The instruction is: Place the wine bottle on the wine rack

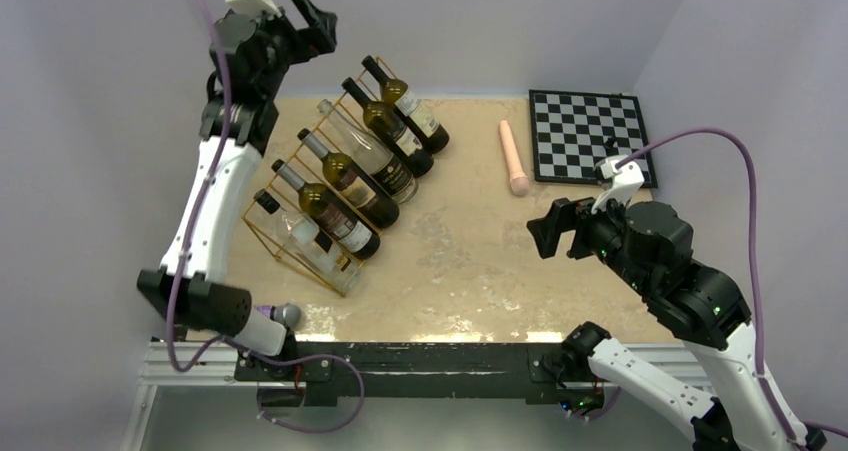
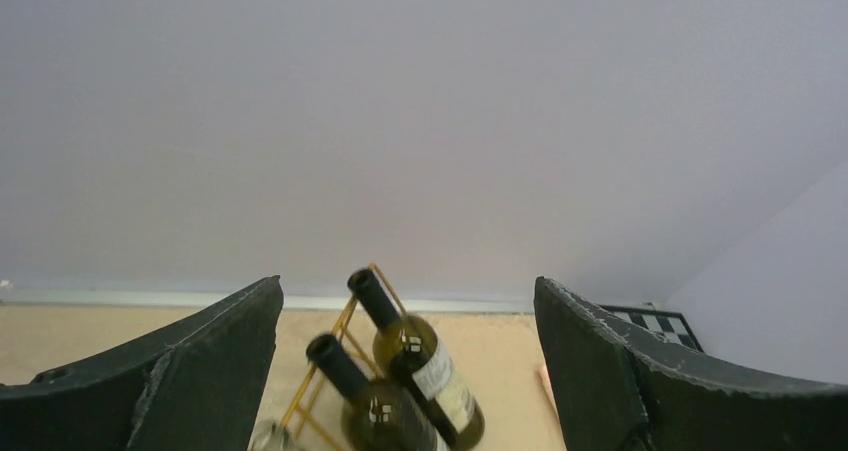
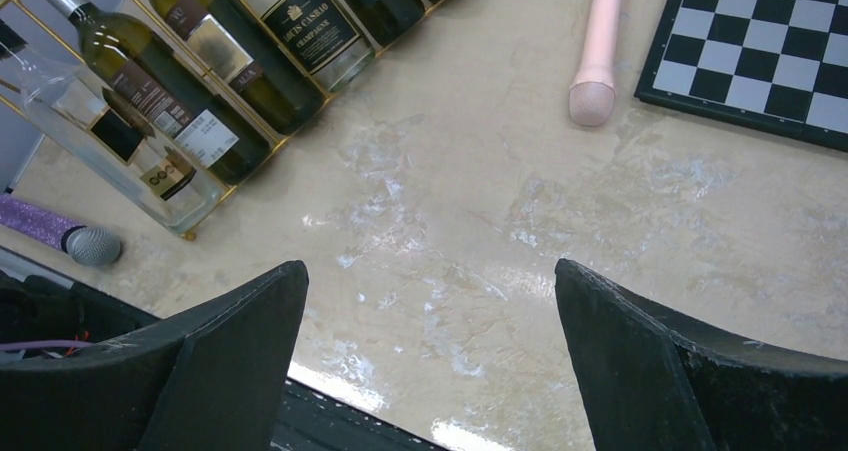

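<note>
The gold wire wine rack (image 1: 283, 254) stands at the left of the table. Several wine bottles lie side by side on its slope, necks pointing up and to the left. The farthest wine bottle (image 1: 405, 101) is dark green with a pale label. My left gripper (image 1: 315, 16) hangs open high above the rack's far end, holding nothing. In the left wrist view this wine bottle (image 2: 425, 366) and its neighbour (image 2: 370, 401) show below the left gripper (image 2: 407, 283), well apart from it. My right gripper (image 1: 555, 226) is open over bare table. The right gripper (image 3: 430, 265) is empty, with the rack (image 3: 188, 234) to its upper left.
A pink cylinder (image 1: 513, 158) lies on the table right of the rack, beside a chessboard (image 1: 588, 136) at the far right. A purple microphone (image 1: 275, 316) lies at the near left edge. The black rail (image 1: 420, 361) runs along the front. Walls close in behind and left.
</note>
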`<state>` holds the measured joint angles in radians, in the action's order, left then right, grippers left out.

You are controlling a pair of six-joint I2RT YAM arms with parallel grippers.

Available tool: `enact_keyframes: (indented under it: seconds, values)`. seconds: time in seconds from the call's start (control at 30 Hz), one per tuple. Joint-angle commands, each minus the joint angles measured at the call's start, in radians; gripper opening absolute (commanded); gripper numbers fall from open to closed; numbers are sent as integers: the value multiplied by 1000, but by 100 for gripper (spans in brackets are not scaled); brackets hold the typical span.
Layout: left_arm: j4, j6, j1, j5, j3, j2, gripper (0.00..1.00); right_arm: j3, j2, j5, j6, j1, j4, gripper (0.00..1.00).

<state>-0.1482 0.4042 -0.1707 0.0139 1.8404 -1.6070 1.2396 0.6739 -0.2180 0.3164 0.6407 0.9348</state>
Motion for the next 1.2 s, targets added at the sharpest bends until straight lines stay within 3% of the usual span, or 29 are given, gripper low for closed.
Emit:
enact_keyframes:
  seconds: [0.0,0.17,0.5,0.87,1.17]
  values:
    - [-218,31,-1,16,-157,209,99,27,-13,-34,23,-1,-24,99]
    - [-417,65,-1,14,-317,452,99,38,-37,-122,29,0,18,99]
    - [-777,-12,-1,44,-441,836,99,50,-121,-350,22,0,84,99]
    - [-980,-88,-1,77,-495,1019,99,80,-176,-466,25,0,136,99]
    - [-1021,-69,-1,141,-538,1068,99,60,-245,-367,16,-1,113,98]
